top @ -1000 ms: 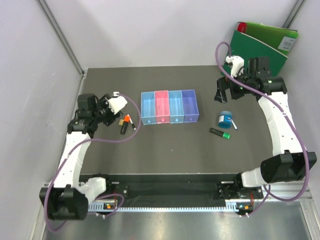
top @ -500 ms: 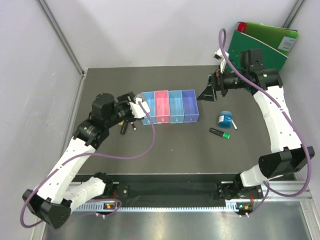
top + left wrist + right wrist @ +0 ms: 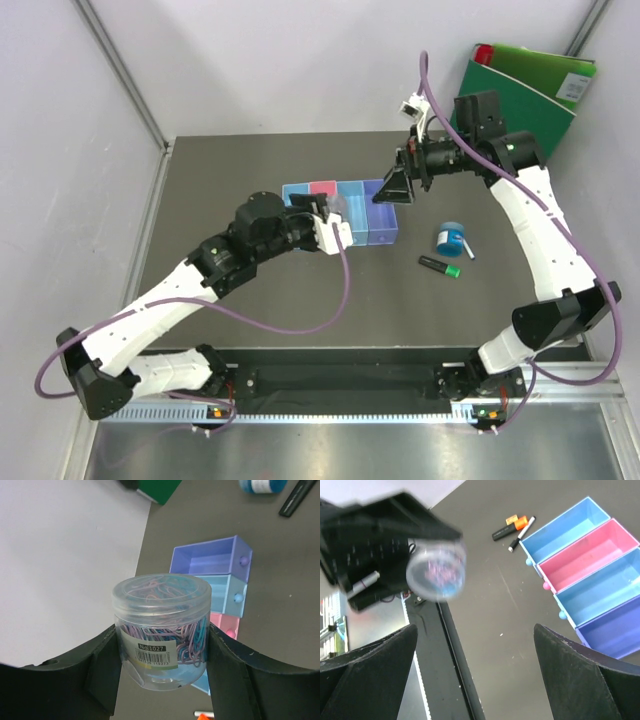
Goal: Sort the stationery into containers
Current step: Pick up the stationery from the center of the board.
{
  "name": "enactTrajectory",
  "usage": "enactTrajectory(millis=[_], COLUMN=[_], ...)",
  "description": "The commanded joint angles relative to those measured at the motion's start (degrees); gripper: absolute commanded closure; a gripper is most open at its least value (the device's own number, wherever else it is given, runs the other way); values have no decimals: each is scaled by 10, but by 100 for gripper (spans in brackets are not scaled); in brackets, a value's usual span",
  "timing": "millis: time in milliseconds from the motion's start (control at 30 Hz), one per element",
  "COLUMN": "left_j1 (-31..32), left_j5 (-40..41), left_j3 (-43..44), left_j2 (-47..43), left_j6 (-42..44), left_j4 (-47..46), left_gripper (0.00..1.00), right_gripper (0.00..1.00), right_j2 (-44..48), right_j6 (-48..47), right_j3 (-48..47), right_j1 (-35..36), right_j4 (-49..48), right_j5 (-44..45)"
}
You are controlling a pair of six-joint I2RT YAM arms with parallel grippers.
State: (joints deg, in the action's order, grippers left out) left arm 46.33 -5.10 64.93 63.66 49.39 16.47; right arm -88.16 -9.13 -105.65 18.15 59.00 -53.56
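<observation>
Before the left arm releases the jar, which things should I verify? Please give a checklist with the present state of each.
1. Clip jar clamped between left gripper jaws: ok.
2. Jar lid on: ok.
3. All four bins look empty: ok.
4. Jar above one chosen bin: cannot tell.
5. Right gripper open, holding nothing: ok.
6. Right gripper away from the bins: not ok, it hangs by the purple bin.

A dark grey table [image 3: 300, 320] sits boxed in by plain pale walls [image 3: 300, 60], with slanting aluminium posts [image 3: 120, 75] at the far corners. A green binder [image 3: 530, 85] leans in the far right corner.
</observation>
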Motion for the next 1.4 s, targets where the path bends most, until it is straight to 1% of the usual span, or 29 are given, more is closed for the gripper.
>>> enactTrajectory(millis=[0,200,233,267,533,933,967,1000,1067,1100,1167,1200,1233,1367], left_j1=[42,68,70,72,74,75,75,75,75,75,75,75,75,75], left_j5=[40,46,63,64,70,73,74,75,77,78,83,84,84,88], left_j3=[26,37,40,44,56,61,61,61,60,60,56,53,49,44], left_j2=[11,30,32,36,48,54,57,56,55,54,52,51,48,45], left_j6=[-1,-11,-13,-14,-8,-9,-9,-9,-8,-7,-5,-3,-3,-5], left_j4=[-71,-93,-93,-92,-90,-92,-93,-93,-94,-95,-98,-105,-108,-112], left_gripper=[50,49,49,49,48,48,47,47,47,47,47,47,47,47], right_gripper=[0,0,0,0,0,0,2,8,16,23,29,36,38,43], right_j2=[-13,-25,-26,-29,-29,-28,-27,-26,-21,-19,-11,-9,-3,6], right_j6=[19,21,21,20,18,13,13,12,12,11,11,11,11,8], right_j3=[-40,-32,-30,-31,-30,-15,-14,-10,-4,3,10,15,18,32], right_j1=[18,48,51,55,86,105,106,106,106,106,106,106,105,105], right_j4=[-37,-45,-44,-44,-43,-44,-43,-44,-43,-43,-43,-44,-43,-41], right_j5=[-15,-8,-8,-6,1,12,14,15,19,20,23,25,28,38])
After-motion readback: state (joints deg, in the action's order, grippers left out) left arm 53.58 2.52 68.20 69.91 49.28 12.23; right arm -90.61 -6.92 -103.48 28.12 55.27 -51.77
